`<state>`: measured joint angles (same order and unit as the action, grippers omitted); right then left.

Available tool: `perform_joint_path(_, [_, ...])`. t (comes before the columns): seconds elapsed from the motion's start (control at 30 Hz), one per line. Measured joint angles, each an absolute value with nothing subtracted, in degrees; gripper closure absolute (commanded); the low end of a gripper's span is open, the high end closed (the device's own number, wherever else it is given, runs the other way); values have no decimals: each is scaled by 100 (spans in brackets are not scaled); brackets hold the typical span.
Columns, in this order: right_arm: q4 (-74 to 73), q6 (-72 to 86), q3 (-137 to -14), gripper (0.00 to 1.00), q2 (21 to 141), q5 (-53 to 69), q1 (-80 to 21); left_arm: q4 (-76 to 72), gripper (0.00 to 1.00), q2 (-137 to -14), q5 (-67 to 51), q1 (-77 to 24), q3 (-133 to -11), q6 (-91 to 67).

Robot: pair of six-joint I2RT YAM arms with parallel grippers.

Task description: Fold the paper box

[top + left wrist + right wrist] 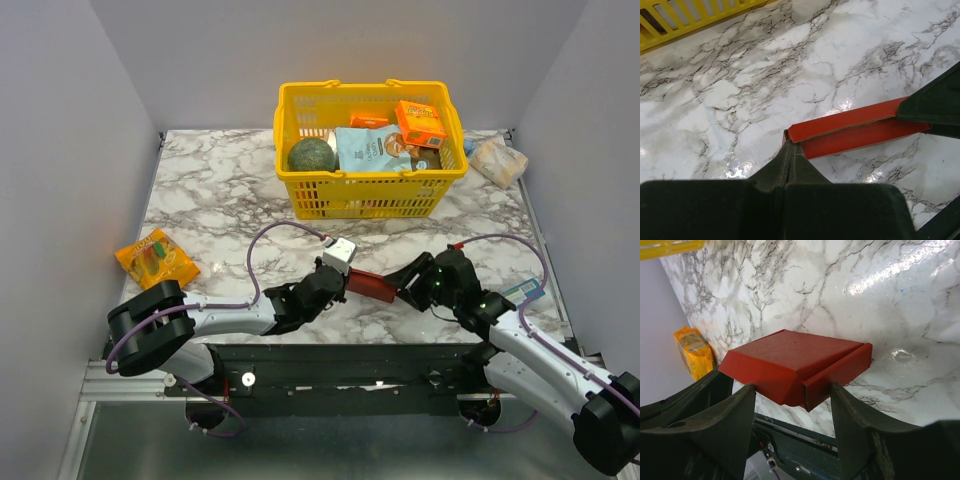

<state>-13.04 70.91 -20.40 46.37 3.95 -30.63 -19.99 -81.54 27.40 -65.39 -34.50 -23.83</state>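
Left gripper (790,150) first: its fingers are pressed together at the left corner of the paper box (790,352). It looks to be pinching that corner, tho the tips hide the contact itself. Right gripper (792,390) is spread wide and closing, w/ the box's other end sitting between its fingers. The box is held up above the marble table (220,190) near the front edge, between the two arms, and looks mostly formed (top panel down, one side wall up, a sloped end flap facing the right wrist cam).

My read is that the end flap is the step in hand. Use the left pinch as your anchor and don't pull, since thin card will likely buckle. Bring the right fingers in square to the crease & press the flap along it, low and slow.

Containers: just one, the yellow basket (295,150) at the back, well apart from the work. In it, big to small:
- pale blue pouch (368,150)
- dark green round thing (311,154)
- orange printed carton (420,122)
- small orange packet (368,120) behind the pouch

None of it is needed.
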Motion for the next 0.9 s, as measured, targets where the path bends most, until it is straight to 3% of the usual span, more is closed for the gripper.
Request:
perform_joint_path(0.53, [-930,7168,-1822,53,4633,401,-3061,-1916,99,-8123,2827,-6539,-3452,-2366])
perform_joint_path(0.9, [-617,7395,-1610,57,4569,399,-3052,-1789,68,-7924,2832,-6602,-3341,-2357])
